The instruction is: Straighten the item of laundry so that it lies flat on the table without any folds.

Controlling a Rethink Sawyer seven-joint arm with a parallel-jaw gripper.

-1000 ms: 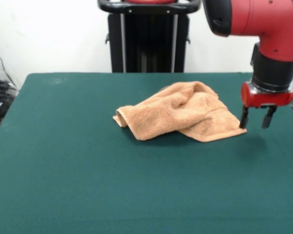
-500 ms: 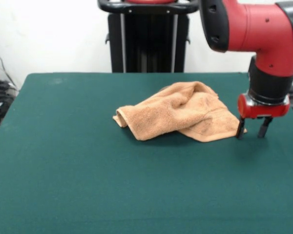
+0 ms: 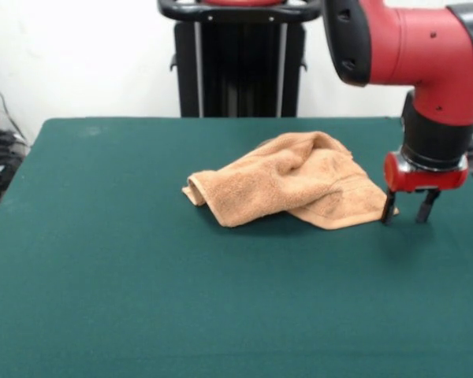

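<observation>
Front view: orange-tan terry towel [image 3: 288, 183], nubby looped pile, sits crumpled about mid-table, a bit right of centre, on the dark green felt-like tablecloth [image 3: 142, 299]. Shape is irregular: a soft hump at the far side, one thick layer folded over toward the near left and ending in a rolled, rounded lip at the left end. Its right corner lies flatter and thinner, coming to a point at the near right. A faint woven band stripe shows on that flat part.

My pincer [image 3: 406, 209], two short black fingers under a red collar, hangs at the towel's right corner. Fingers are spread apart with a clear gap between them and grip nothing. Left finger [image 3: 389, 208] is right at the corner's tip; contact can't be confirmed. Right finger stands over bare felt. Fingertips are low, close to the cloth surface.

Black pedestal column [image 3: 240, 67] stands beyond the far edge, against a white wall.
</observation>
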